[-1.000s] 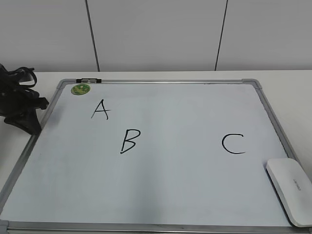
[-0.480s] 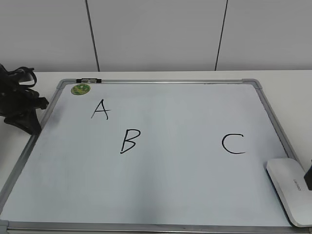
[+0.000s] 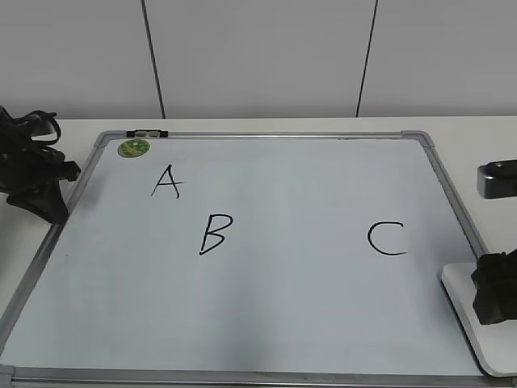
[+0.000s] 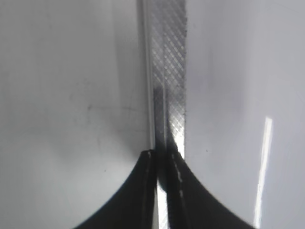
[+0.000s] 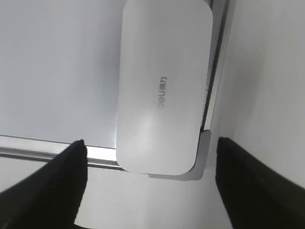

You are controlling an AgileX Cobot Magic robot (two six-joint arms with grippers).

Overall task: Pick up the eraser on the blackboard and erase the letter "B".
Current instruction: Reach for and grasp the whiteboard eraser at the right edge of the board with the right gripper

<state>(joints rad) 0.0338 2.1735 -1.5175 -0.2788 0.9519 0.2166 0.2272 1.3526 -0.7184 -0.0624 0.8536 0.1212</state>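
The blackboard [image 3: 266, 307] is a white board with a silver frame, lying flat. A black "A" [image 3: 166, 181], the letter "B" [image 3: 216, 234] and a "C" [image 3: 386, 238] are written on it. The white eraser [image 3: 460, 295] lies on the board's front right corner, partly hidden by my right gripper [image 3: 494, 297]. In the right wrist view the eraser [image 5: 162, 86] lies ahead of my open right gripper [image 5: 150, 167], whose fingers are spread wider than it. My left gripper [image 3: 36, 190] rests at the board's left edge and is shut [image 4: 163, 160] over the frame [image 4: 167, 71].
A round green sticker [image 3: 133, 148] and a small black clip [image 3: 146, 133] sit at the board's far left corner. The white table [image 3: 485, 153] extends past the board to a white panelled wall behind.
My right arm has come into the exterior view from the right edge and now hangs over the eraser. The left arm, the eraser and the letters have not moved.
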